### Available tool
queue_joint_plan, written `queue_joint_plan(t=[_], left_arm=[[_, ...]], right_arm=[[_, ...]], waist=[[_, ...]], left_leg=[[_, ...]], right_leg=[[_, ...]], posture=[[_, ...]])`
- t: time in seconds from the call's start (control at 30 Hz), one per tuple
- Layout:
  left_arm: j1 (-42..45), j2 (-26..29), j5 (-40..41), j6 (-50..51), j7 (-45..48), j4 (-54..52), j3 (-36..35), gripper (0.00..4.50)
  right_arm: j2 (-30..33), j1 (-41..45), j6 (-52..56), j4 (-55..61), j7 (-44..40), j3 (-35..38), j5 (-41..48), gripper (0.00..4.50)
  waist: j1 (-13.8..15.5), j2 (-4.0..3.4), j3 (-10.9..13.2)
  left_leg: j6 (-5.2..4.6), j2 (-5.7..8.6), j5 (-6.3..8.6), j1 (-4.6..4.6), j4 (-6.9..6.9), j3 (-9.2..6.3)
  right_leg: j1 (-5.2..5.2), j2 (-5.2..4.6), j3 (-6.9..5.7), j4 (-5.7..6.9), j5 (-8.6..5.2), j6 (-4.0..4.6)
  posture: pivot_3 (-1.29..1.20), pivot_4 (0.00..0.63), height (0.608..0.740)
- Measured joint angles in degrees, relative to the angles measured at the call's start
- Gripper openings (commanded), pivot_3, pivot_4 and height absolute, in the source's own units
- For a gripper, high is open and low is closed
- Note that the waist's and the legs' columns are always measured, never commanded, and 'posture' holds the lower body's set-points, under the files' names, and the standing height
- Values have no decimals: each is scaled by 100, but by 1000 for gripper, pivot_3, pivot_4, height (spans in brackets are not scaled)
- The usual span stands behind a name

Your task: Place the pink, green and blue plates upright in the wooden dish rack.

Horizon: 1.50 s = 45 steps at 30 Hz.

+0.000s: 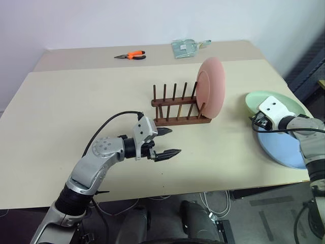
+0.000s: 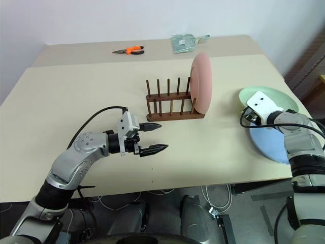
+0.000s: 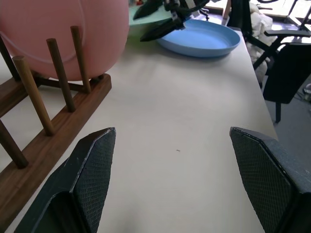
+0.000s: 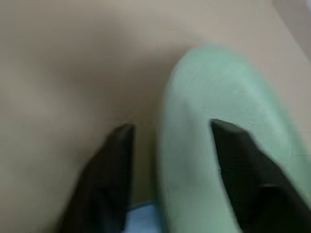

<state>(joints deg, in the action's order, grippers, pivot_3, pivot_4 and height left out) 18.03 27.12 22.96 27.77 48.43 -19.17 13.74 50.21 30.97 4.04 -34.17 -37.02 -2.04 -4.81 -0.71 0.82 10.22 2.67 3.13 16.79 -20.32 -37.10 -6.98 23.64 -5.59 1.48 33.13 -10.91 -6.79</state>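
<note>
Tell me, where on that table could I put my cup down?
The wide bare stretch left of the wooden rack, behind the left gripper, is free up to the pliers. The right edge is crowded: green plate on blue plate, right gripper there.

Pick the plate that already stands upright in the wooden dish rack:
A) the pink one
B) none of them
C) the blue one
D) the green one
A: the pink plate stands on edge between the pegs at the right end of the wooden dish rack, while the green plate and the blue plate lie at the table's right edge.
</note>
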Motion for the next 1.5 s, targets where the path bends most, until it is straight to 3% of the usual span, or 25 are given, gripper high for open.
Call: queue_joint_plan(t=[0.07, 0.2, 0.37, 0.47, 0.6, 0.7, 0.87, 1.13, 1.5], left_arm=[[-44, 34, -4, -19, 0, 0, -4, 3859], [-121, 44, -7, -61, -13, -4, -4, 3859], [-56, 42, -4, -60, -62, -4, -39, 3859], [27, 59, -2, -60, -65, 25, -126, 3859], [63, 133, -4, -70, -52, 222, -212, 3859], [69, 187, -14, -104, -46, 363, -322, 3859], [56, 232, -54, -214, -25, 456, -424, 3859], [-194, 333, -75, -232, -36, 441, -594, 3859], [-198, 278, -90, -237, -83, 430, -599, 3859]], right_arm=[[1, 40, 66, -4, 4, 6, -23, 92], [-6, 38, 291, 320, 3, 165, 122, 32], [-127, 166, 516, 1452, 88, 992, 843, 32], [-631, 852, 1335, 2420, 314, 1847, 2146, 32], [-1410, 1822, 2959, 4128, 801, 2718, 4924, 32], [-2263, 1937, 3643, 4892, 1530, 2656, 6455, 32], [-3695, 1785, 4014, 5118, 3409, 2183, 7864, 32], [-4337, 1164, 4007, 5021, 4940, 1762, 8150, 32], [-4128, 980, 3812, 4834, 4698, 1527, 7468, 32]], waist=[[-7, 0, 0], [-8, -3, 1], [-9, -7, 2], [-34, -18, 8], [-7, -1, -2], [-5, -1, -3], [14, -7, 0], [-13, -11, 1], [-30, -13, -4]], left_leg=[[0, 0, 0, 1, 0, 0], [0, 0, 0, 1, 1, -1], [0, 0, 0, 1, 1, -2], [0, -2, 0, 2, 2, -2], [-2, -5, 1, -1, 9, -39], [-2, -5, 1, -3, 3, -45], [-2, 0, 1, -11, 4, -47], [-2, 1, 0, -14, 9, -35], [-2, -1, 0, -8, 10, -30]], right_leg=[[-1, 0, 0, 0, 0, 0], [0, 0, 0, 1, 0, 0], [0, 0, 0, 2, 1, -3], [2, 1, 1, 5, 4, -9], [-1, 6, -22, 5, 7, -17], [-3, 5, -23, 6, 0, 0], [8, 4, -22, 10, 0, 0], [29, 4, -15, 25, 9, -13], [25, 6, -15, 25, 7, -12]], posture=[[0, 150, 740], [0, 150, 740], [0, 150, 740], [0, 150, 740], [0, 150, 740], [0, 150, 740], [0, 150, 740], [0, 150, 740], [0, 150, 740]])
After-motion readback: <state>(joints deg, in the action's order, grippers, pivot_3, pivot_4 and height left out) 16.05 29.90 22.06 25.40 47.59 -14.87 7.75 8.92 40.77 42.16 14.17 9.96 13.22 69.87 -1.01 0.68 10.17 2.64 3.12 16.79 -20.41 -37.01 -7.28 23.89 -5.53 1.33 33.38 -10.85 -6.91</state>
